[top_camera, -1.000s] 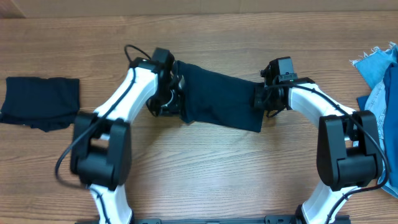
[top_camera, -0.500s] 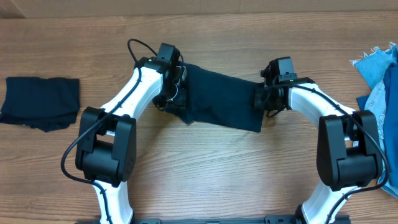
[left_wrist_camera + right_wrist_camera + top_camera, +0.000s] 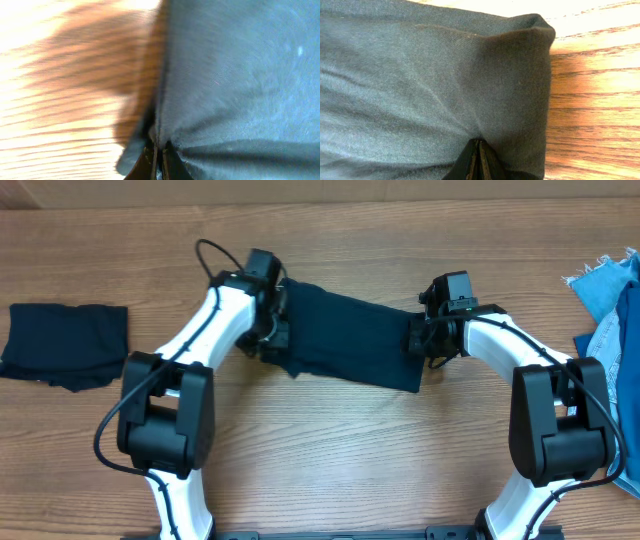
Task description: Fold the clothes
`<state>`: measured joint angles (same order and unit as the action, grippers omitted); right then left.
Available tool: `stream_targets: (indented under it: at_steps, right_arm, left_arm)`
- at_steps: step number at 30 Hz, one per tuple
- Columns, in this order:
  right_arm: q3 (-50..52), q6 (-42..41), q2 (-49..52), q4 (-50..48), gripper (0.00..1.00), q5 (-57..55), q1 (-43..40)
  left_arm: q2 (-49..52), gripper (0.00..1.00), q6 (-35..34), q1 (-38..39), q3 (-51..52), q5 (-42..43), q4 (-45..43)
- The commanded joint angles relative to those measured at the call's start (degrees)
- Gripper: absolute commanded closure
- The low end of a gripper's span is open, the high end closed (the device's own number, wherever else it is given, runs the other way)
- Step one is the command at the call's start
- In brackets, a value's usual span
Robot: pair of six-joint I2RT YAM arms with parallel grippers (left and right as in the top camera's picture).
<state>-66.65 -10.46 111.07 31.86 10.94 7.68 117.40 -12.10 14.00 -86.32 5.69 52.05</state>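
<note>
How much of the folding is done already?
The small dark blue cloth at the far left looks folded. The big dark blue cloth in the middle is in hand, pinched at its ends by the left gripper and the right gripper. The denim pieces at the right edge wait unfolded.

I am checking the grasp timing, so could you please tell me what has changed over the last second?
The left gripper moved slightly toward the far side of the table along the left edge of the spread navy garment and closed on it. The right gripper stayed shut on its right edge; the folded navy piece and the denim did not move.
</note>
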Motion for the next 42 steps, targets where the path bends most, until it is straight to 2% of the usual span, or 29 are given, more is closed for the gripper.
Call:
stream_targets:
  at_steps: [1,4,7,8,11,14,18,22,28,34,38,42]
  right_arm:
    - [2.1,0.2,3.5,2.2,0.93,-8.0,-1.0]
    - [2.1,0.2,3.5,2.2,0.93,-8.0,-1.0]
    - [2.1,0.2,3.5,2.5,0.79,-7.9,-1.0]
    - [2.1,0.3,3.4,2.9,0.71,-7.9,-1.0]
    - [2.0,2.2,0.2,3.7,0.66,-5.4,-1.0]
    - [1.5,3.4,-8.4,4.7,0.59,-1.0,-1.0]
    - [1.5,2.7,-14.5,11.0,0.66,3.5,-1.0]
    - [2.7,2.6,-14.2,17.4,0.79,11.7,0.1]
    - [6.7,2.3,-11.9,12.6,0.81,11.9,4.2]
    - [11.6,0.2,-7.3,2.5,0.84,6.1,4.2]
    - [15.4,-0.3,-5.5,2.6,0.88,1.4,4.1]
    - [15.6,-7.6,-5.6,9.1,0.88,-12.0,4.2]
  left_arm:
    - [0.4,0.96,-0.3,-5.7,0.3,-2.4,0.1]
    - [0.4,0.95,1.0,-7.0,0.3,-1.6,-0.5]
    - [0.4,0.76,1.5,-6.9,0.3,-1.1,0.0]
    - [0.4,0.69,2.6,-6.9,0.3,0.0,0.3]
    - [-0.7,0.71,3.4,-6.9,-0.3,1.4,1.9]
    - [-3.8,0.74,4.5,-6.5,-2.9,3.1,1.8]
    - [-5.6,0.96,6.4,-3.0,-4.3,5.3,-2.4]
    - [-2.2,0.96,11.0,3.5,-4.3,5.3,-11.6]
    - [6.3,0.96,11.3,5.3,-4.3,8.1,-22.2]
    - [12.5,0.96,9.3,5.2,-4.3,7.8,-28.4]
    - [13.0,0.96,8.2,4.2,-4.3,3.7,-28.6]
    - [13.0,0.96,5.6,0.8,-5.1,4.3,-28.8]
